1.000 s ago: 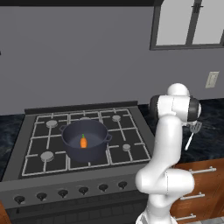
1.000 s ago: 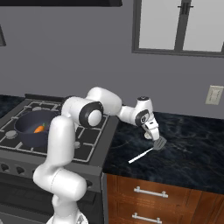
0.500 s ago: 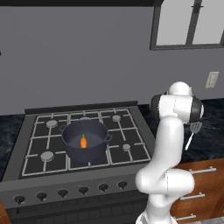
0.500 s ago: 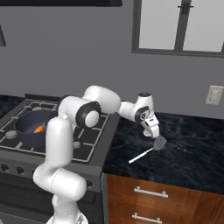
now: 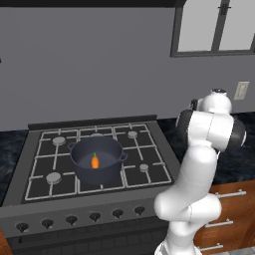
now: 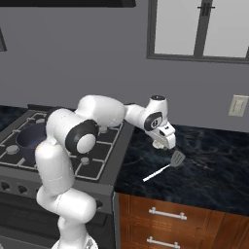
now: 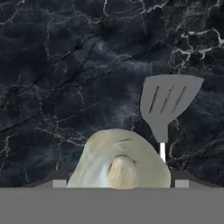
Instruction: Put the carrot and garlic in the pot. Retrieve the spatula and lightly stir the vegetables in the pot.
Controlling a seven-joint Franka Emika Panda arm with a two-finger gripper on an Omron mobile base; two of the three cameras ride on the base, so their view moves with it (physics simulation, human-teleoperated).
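End effector [image 7: 118, 183] clenched around garlic [image 7: 120, 159]; bulb hides spatula [image 7: 168, 103] handle. Carrot [image 5: 94, 161] inside pot [image 5: 97, 158].

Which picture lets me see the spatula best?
The hand view: the spatula's slotted dark blade sits large on the black counter, with the garlic covering most of its handle. The right base view shows the whole spatula, but tiny.

The light is soft and even, like a cloudy day. The window [image 6: 199, 29] looks bright white. The dark counter [image 7: 65, 65] has no glare. Everything looks a bit fuzzy, with faint shadows.
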